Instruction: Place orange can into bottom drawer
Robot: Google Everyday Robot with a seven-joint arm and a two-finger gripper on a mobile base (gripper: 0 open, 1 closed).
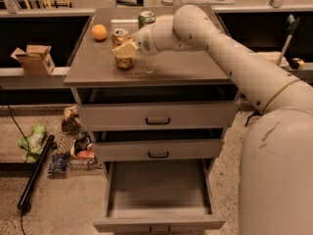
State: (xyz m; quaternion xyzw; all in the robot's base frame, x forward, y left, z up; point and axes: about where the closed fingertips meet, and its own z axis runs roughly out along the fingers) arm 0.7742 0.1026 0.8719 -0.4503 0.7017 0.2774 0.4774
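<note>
- Two neighbours on table (186, 65): orange fruit (99, 32) left of pincer (126, 50), green can (145, 18) behind it.
- Standing upright, top end up: orange can (120, 35) just behind pincer; cannot tell whether pincer grips.
- Pulled open well below pincer: bottom drawer (156, 195).

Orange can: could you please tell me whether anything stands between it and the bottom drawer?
Only the cabinet top and the two drawers above it do. The bottom drawer is pulled open, the top drawer and middle drawer are shut, and the pincer is at the orange can on the cabinet top.
</note>
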